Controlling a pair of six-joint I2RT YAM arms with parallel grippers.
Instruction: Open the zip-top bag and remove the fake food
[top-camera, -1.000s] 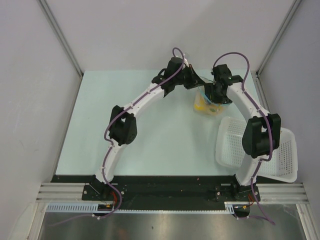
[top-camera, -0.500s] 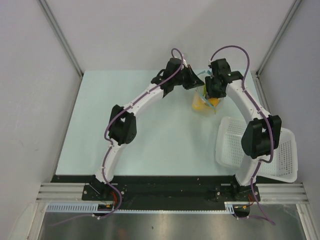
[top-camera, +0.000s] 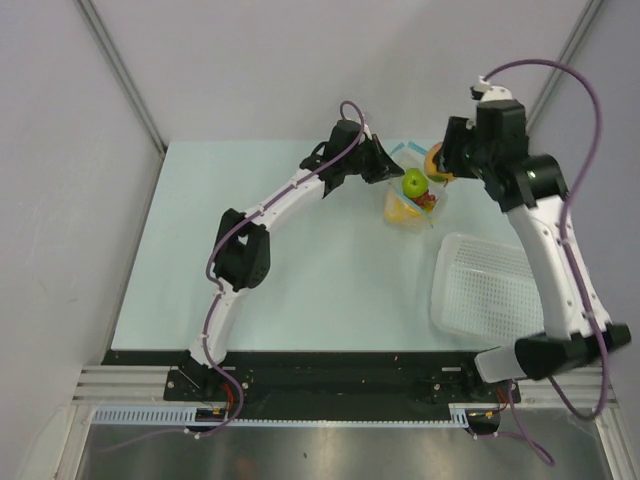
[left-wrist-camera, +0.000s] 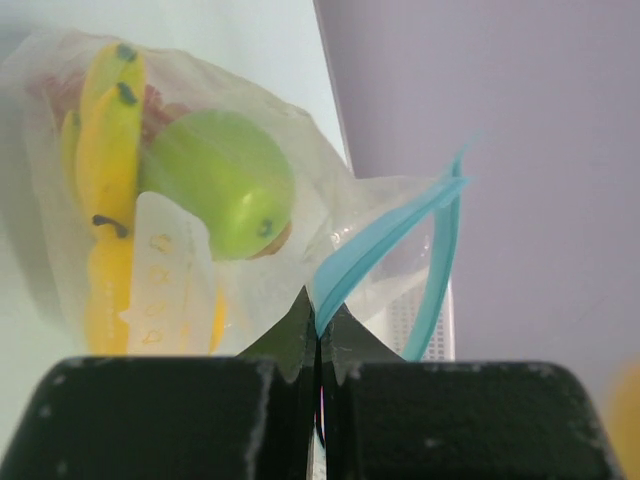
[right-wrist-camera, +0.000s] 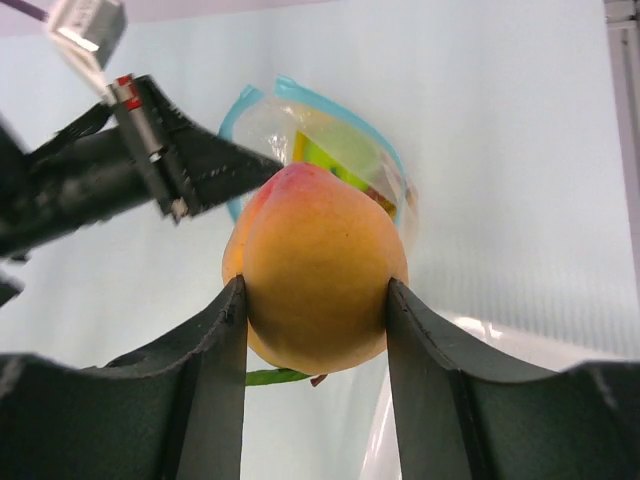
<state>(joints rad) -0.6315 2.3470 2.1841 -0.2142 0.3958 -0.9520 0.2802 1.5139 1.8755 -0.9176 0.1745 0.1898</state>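
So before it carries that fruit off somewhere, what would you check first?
1. Right jaws pressed on both sides of the orange fruit: ok.
2. Fruit lifted out of the zip-top bag: ok.
3. Left jaws shut on the bag's blue zip strip: ok.
4. Bag mouth held open: ok.
5. Bag emptied: not ok; the green apple and banana are inside.
6. Drop spot, perhaps the white basket: cannot tell.
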